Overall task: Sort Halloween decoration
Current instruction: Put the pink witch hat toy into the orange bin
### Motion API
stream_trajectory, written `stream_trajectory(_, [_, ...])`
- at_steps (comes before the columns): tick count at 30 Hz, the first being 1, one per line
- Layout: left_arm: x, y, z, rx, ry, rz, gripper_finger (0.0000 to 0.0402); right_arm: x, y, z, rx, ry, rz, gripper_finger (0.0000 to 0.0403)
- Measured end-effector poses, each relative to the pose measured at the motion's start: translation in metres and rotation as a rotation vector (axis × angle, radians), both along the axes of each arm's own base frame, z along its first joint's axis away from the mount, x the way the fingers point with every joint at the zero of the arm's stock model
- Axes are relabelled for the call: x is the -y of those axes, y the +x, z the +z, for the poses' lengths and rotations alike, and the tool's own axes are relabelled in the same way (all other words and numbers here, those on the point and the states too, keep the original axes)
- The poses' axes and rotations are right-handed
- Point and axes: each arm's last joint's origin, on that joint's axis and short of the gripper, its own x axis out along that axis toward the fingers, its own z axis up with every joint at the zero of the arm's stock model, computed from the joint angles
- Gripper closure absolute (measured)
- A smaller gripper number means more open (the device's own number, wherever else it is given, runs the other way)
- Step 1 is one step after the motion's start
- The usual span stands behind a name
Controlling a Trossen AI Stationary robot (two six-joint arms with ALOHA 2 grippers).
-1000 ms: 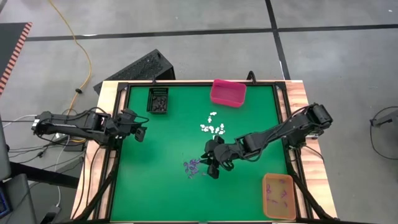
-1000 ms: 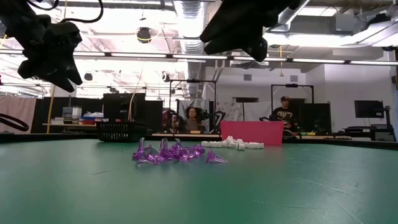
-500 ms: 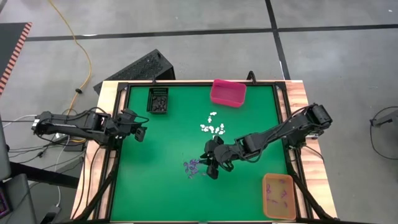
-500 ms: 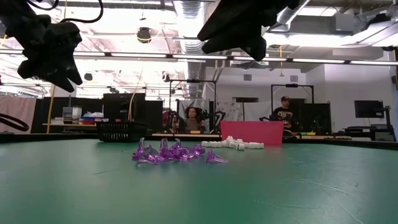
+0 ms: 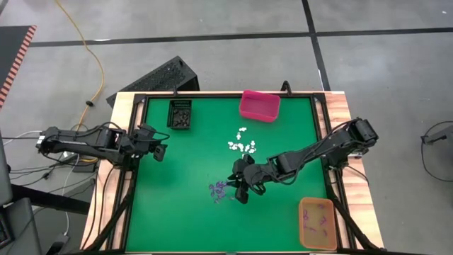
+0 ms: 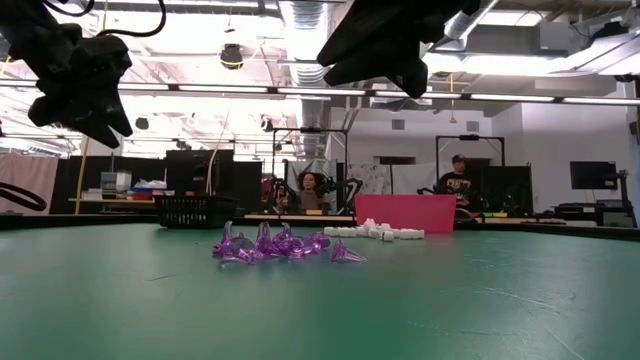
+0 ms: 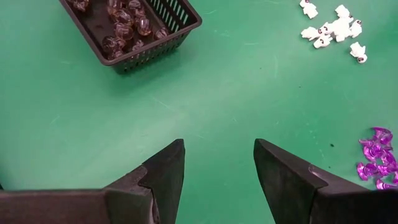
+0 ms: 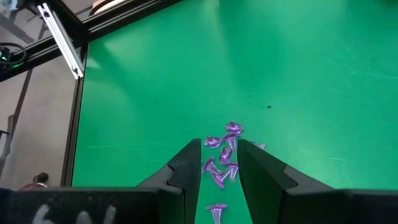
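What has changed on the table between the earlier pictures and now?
Almost nothing changed. Early in that second the right gripper shifted very slightly in the low view, then held, hanging above the purple trinkets with its fingers parted and nothing between them. The left gripper, open at the table's left edge, the white trinkets and the bins stayed as they were.

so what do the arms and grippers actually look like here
Both arms are dark, jointed and slim, built from black links. The left gripper ends in two matte black wedge-shaped fingers with stepped inner faces. The right gripper has the same dark tapered fingers. Loose cables trail from the left arm's base off the table edge.
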Motion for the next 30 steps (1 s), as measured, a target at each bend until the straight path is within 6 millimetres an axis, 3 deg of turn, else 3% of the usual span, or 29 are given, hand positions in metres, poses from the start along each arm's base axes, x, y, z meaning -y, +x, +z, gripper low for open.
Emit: stream_trajectory(30, [0.0, 0.0001, 0.0, 0.0, 0.0, 0.0, 0.0219, 0.0024, 0.0006, 0.0001, 0.005, -0.014, -0.029, 0.027])
